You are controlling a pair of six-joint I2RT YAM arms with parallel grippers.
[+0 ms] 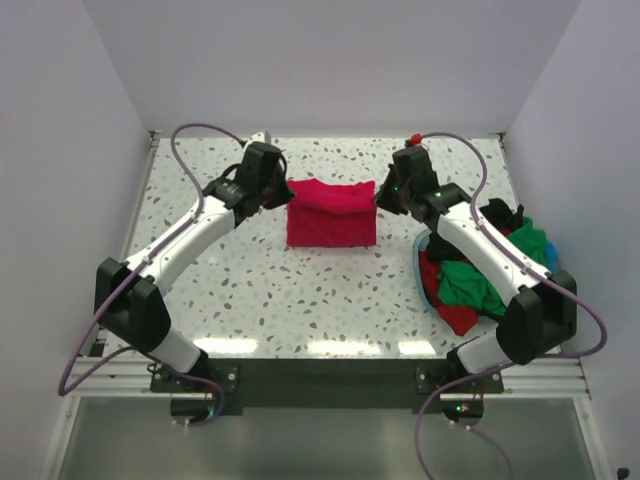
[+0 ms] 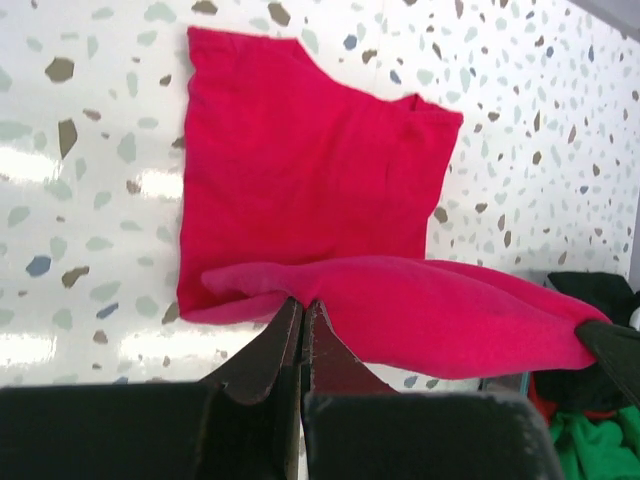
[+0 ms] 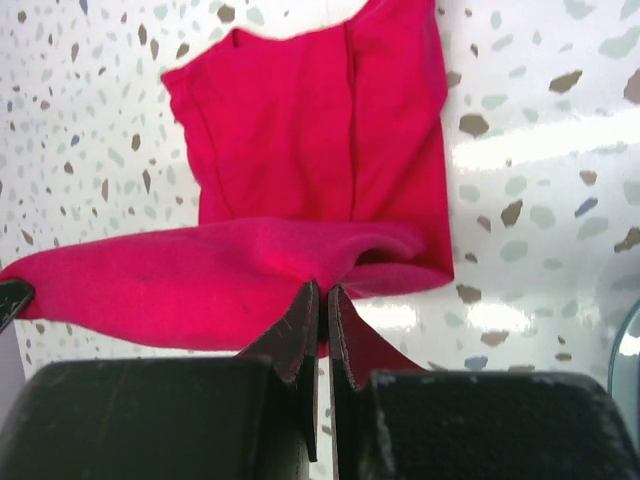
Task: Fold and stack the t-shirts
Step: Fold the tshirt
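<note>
Lying centrally on the surface (image 1: 300,290), crimson t-shirt (image 1: 332,222): judged soft, light, limp cotton, partly folded. Left tool (image 2: 303,308) and right tool (image 3: 322,292) each clamp a near corner, the edge lifted between them. Corners suit gripping; the middle likely sags.

Crimson t-shirt (image 1: 331,213), speckled white table (image 1: 260,290)

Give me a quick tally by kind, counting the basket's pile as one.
crimson t-shirt: 1
grippers shut on it: 2, left gripper and right gripper
basket: 1
shirt pile inside, green, red, black: 1
total: 5
</note>
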